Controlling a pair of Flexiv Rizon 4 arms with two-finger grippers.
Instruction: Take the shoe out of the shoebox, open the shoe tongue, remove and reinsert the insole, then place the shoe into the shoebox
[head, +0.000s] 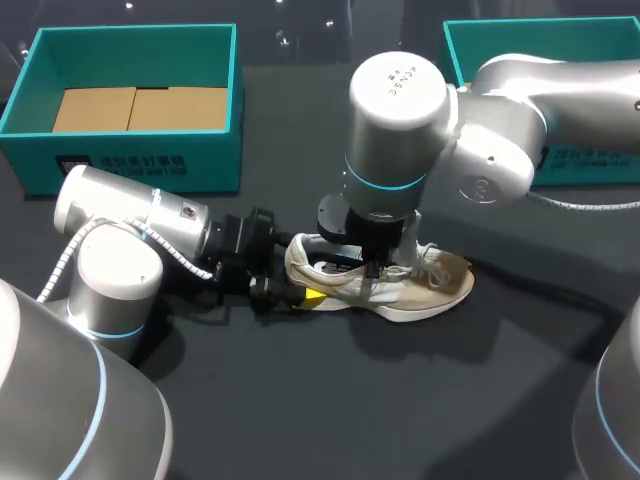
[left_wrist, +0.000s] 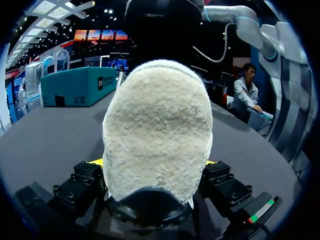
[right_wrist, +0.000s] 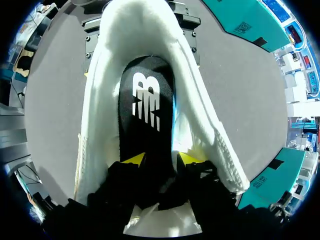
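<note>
A white and beige shoe (head: 430, 280) lies on its sole in the middle of the dark table, toe to the right. My left gripper (head: 300, 295) comes in low from the left. In the left wrist view the fuzzy heel (left_wrist: 157, 130) fills the gap of the left gripper (left_wrist: 154, 162), and both fingers press its sides. My right gripper (head: 375, 268) points straight down into the shoe's mouth. In the right wrist view the right gripper (right_wrist: 161, 159) has its yellow tips apart, over the black insole (right_wrist: 147, 100) lying inside the shoe (right_wrist: 200, 115).
A teal shoebox (head: 215, 120) with cardboard on its floor stands at the back left. A second teal box (head: 480, 35) stands at the back right, partly behind my right arm. Bare dark table lies in front of the shoe.
</note>
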